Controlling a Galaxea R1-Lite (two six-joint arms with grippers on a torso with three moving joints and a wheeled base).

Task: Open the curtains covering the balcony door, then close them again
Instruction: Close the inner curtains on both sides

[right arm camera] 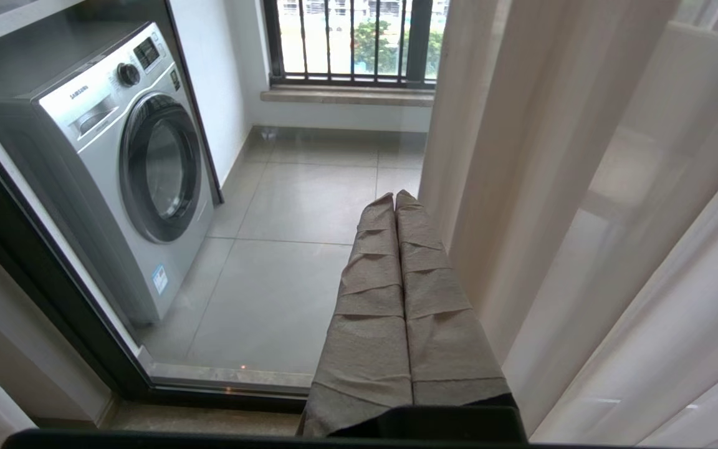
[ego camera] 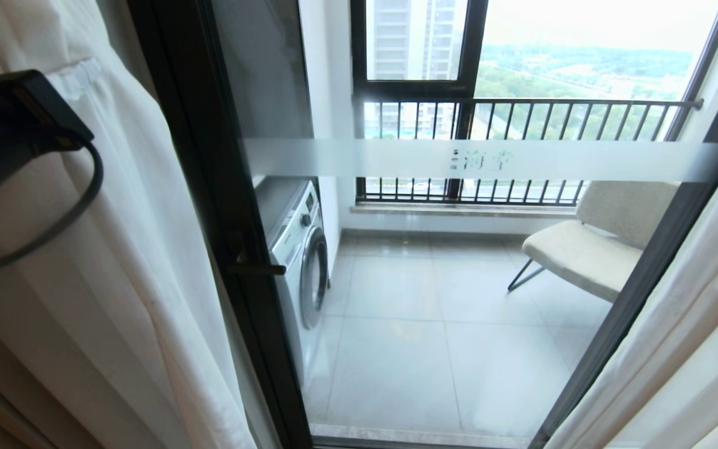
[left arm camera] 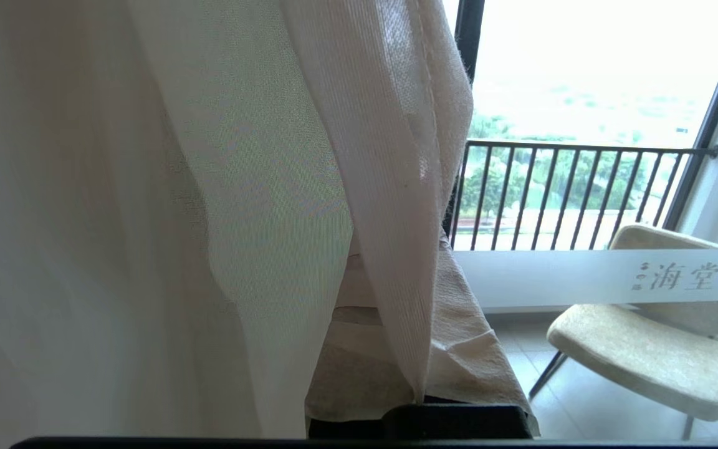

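Gripping a fold of the curtains [left arm camera: 390, 187], the left claw [left arm camera: 415, 349] is pinched tight on the woven cream cloth, its paper-wrapped fingers [left arm camera: 465, 349] half buried under the drape, up at the left edge of the opening beside the black frame of the balcony door [ego camera: 222, 206]. Most of the glass stands bare right now, frosted band [ego camera: 471, 160] across it, washing machine [ego camera: 300, 249] and chair [ego camera: 589, 243] visible on the balcony beyond, with cloth bunched at the left [ego camera: 116, 262] and more hanging at the right [ego camera: 677, 349]. Which half of the job this is I can't say for sure; with the door uncovered, I'd guess the left panel either finishing its opening or about to be drawn back across. Doing it well means keeping that pinch firm, pulling level along the rail line and not downward, and moving slowly so the fabric slides instead of slipping out. Mind the cable [ego camera: 53, 231] looping off the wrist, hanging close to the folds. Over on the other side, the right claw [right arm camera: 396, 206] sits shut and empty, low near the right-hand drape, parked.
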